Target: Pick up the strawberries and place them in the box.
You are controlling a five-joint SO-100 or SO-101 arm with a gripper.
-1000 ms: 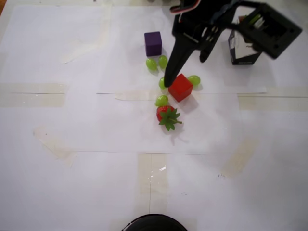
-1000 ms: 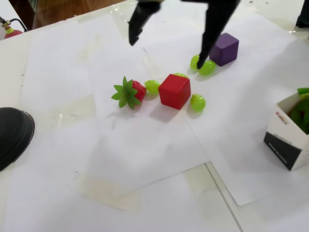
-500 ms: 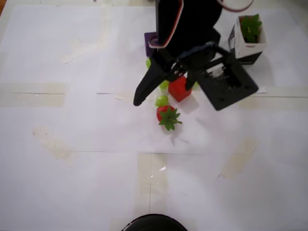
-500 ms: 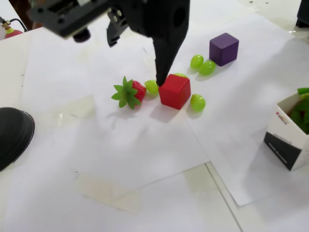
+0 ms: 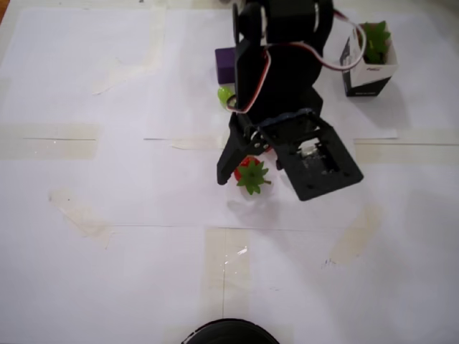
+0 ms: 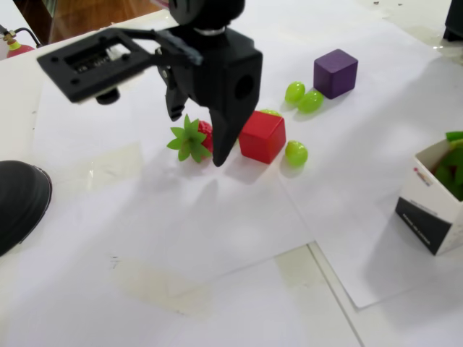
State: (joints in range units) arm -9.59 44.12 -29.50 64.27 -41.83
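**Hovering over the strawberry with jaws spread**

Hanging low over the middle of the white paper, the gripper [image 6: 195, 137] is straddling the lone loose strawberry [image 6: 194, 139]. Jaws are standing apart: in the fixed view one dark finger is pointing down at the berry's 3 o'clock side, the other is sitting at its 12 o'clock, and no pinch is showing. In the overhead view the gripper [image 5: 240, 166] is covering the berry's upper part, and the strawberry [image 5: 250, 175] is showing red with its green leaves pointing toward 5 o'clock.

Sitting just beside the berry at 3 o'clock in the fixed view is the red cube [image 6: 262, 136]; whether they are touching cannot be told. One green grape [image 6: 295, 152] is lying at the cube's 3 o'clock, two more grapes [image 6: 302, 96] are lying next to the purple cube [image 6: 336, 72].

The box [image 5: 368, 68] is standing well apart at 2 o'clock of the gripper in the overhead view, upright, with green leaves showing inside. In the fixed view the box [image 6: 432, 210] is sitting at the right edge.
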